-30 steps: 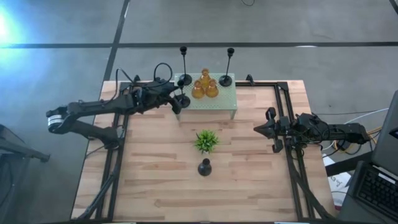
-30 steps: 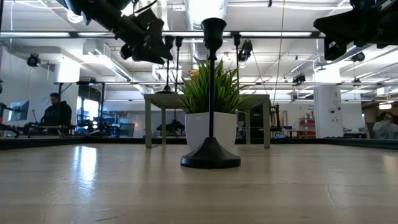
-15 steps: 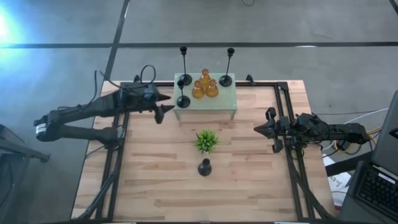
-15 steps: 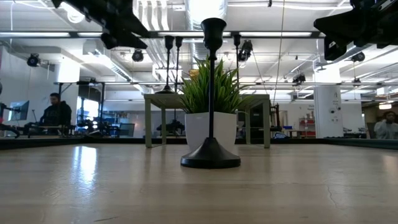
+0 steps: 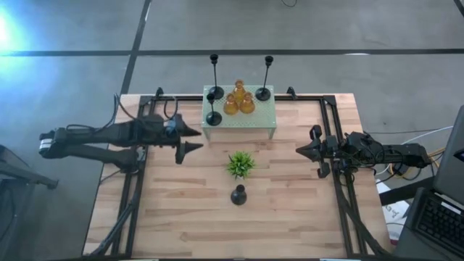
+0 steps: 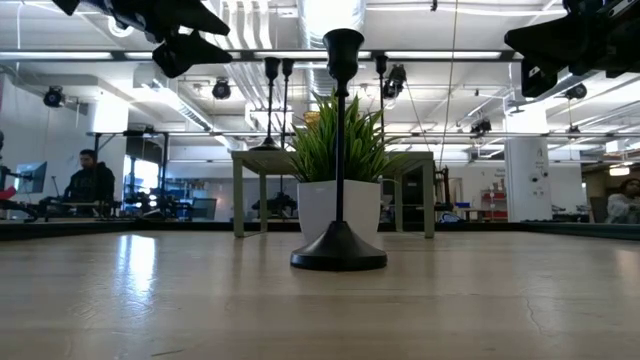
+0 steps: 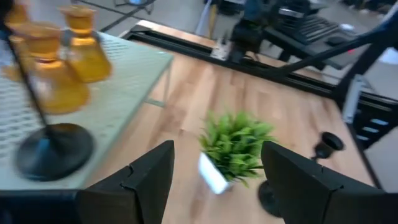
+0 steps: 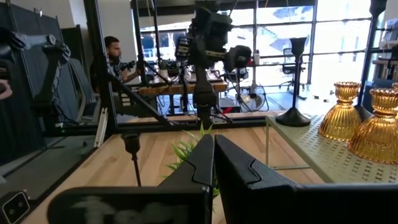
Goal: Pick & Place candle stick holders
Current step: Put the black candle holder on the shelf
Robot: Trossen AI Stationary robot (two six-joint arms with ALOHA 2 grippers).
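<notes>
A pale green perforated stand [image 5: 254, 122] at the table's far middle carries three amber glass holders [image 5: 238, 102] and three black thin-stemmed holders: two at the back [image 5: 215, 91] [image 5: 262, 93] and one at the left front corner [image 5: 212, 117], each on its round base. Another black holder [image 5: 238, 194] stands on the table near a small green plant [image 5: 240, 164]. My left gripper [image 5: 193, 138] is open and empty, left of the stand and above the table. My right gripper [image 5: 302, 151] is shut and empty at the right.
The plant in its white pot [image 6: 340, 205] stands between the stand and the lone black holder [image 6: 339, 250]. Dark frame rails [image 5: 330, 138] run along the table's left, right and far sides. Bare wood lies in the near half [image 5: 217, 232]. A person [image 6: 92, 180] sits in the room beyond.
My left gripper has drawn back from the stand's left front corner toward the table's left and near edges. The black holder at that corner stays standing on the stand. My right arm has kept still.
</notes>
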